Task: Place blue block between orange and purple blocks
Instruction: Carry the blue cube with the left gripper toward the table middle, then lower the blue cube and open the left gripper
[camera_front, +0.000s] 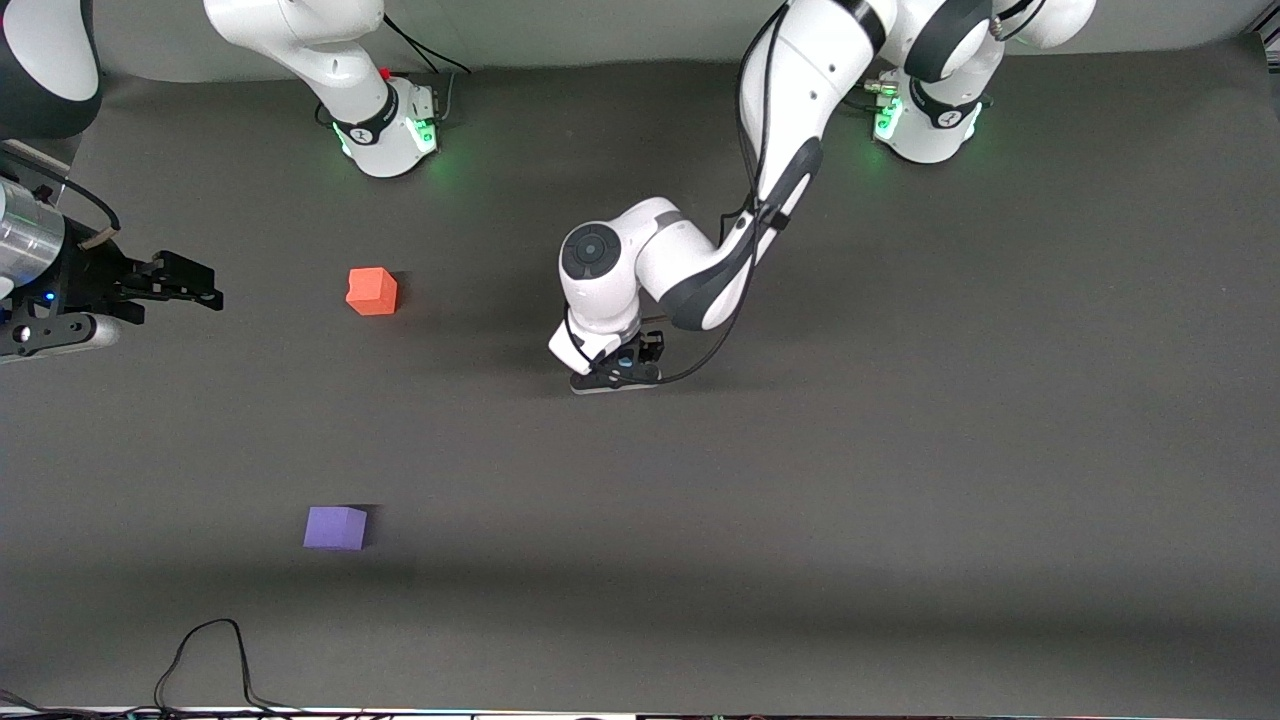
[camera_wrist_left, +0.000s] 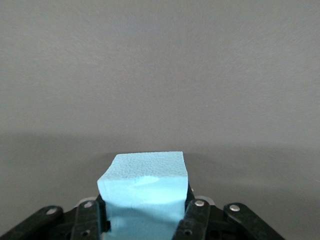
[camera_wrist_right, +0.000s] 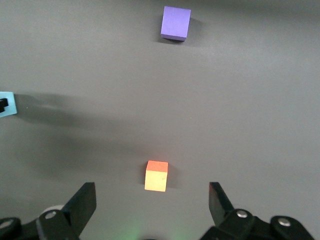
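My left gripper (camera_front: 613, 377) is over the middle of the table and is shut on the light blue block (camera_wrist_left: 145, 185), which fills the space between its fingers (camera_wrist_left: 196, 216). In the front view the arm hides nearly all of the block. The orange block (camera_front: 371, 291) lies toward the right arm's end of the table. The purple block (camera_front: 335, 527) lies nearer to the front camera than the orange one, with bare table between them. My right gripper (camera_front: 185, 283) waits open and empty at the right arm's end; its wrist view shows the orange block (camera_wrist_right: 156, 176), the purple block (camera_wrist_right: 175, 23) and the blue block's edge (camera_wrist_right: 6, 104).
A black cable (camera_front: 205, 650) loops on the table's front edge, nearer to the front camera than the purple block. The two arm bases (camera_front: 385, 130) stand along the table's back edge. The table is a dark grey mat (camera_front: 900, 450).
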